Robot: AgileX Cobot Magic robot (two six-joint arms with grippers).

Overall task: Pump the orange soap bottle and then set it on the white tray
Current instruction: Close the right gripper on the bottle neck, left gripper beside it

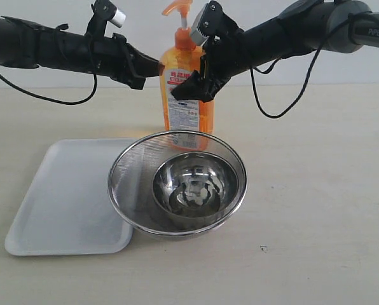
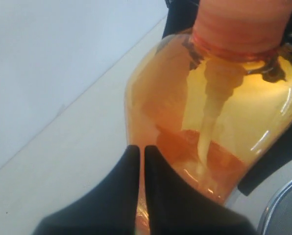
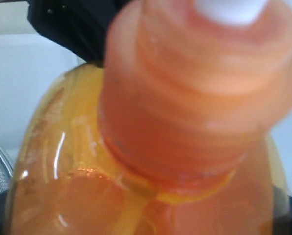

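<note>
Behind the strainer (image 1: 130, 181) stands the translucent orange soap bottle (image 1: 184, 109); left tool (image 2: 141, 148) clenched, right tool (image 1: 191, 89) unclear.

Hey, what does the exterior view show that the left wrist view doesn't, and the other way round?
Only the exterior: the tray, the steel bowl, the pump head and the label. Only the left wrist: the tube inside the bottle, and that the left gripper has its jaws nearly together. Both: the bottle and some of the strainer.
</note>
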